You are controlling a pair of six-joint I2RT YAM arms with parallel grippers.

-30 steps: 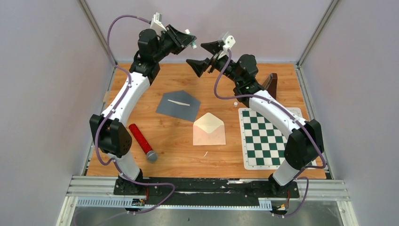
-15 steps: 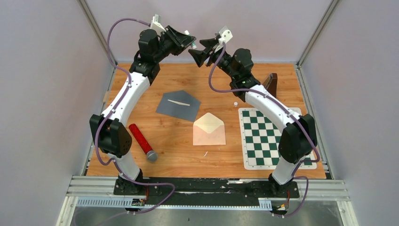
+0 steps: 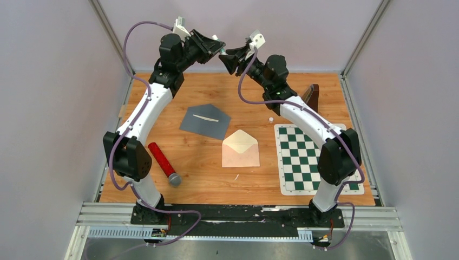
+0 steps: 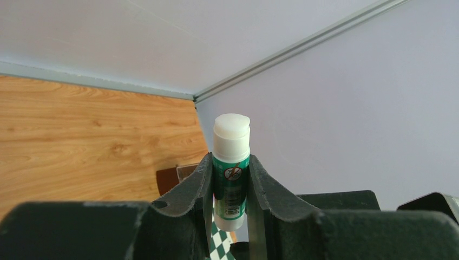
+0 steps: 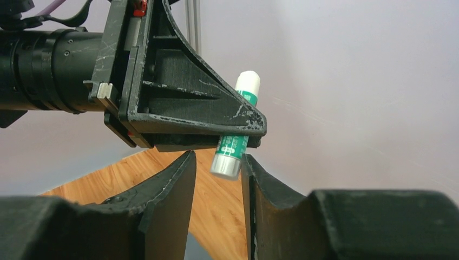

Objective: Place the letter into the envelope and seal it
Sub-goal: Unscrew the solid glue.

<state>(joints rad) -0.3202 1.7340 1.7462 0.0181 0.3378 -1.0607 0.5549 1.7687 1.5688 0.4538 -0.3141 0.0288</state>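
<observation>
The left gripper (image 4: pixel 231 168) is clamping a glue stick (image 4: pixel 231 135) up high, so the right gripper (image 5: pixel 217 160), jaws partly open, is straddling its base, probably to twist it. The envelope (image 3: pixel 241 149) is lying flap-open on the table (image 3: pixel 162 92) far below.

Pale grey walls (image 3: pixel 48 108) enclose a wooden table (image 3: pixel 205 168).

**Glue stick half covered, small bits unreadable**

The middle of the glue stick (image 4: pixel 231 135) is covered by the fingers (image 4: pixel 197 181) of the left end effector (image 4: pixel 231 162). From above only a tiny bit of each end shows. Whether the right end effector (image 5: pixel 217 160) touches its base cannot be told. Just beyond the far left corner of the chess mat (image 3: pixel 303 157) lies a white speck (image 3: pixel 270 118) too small to identify. The right arm (image 3: pixel 335 160) hides part of the mat's right edge.
</observation>
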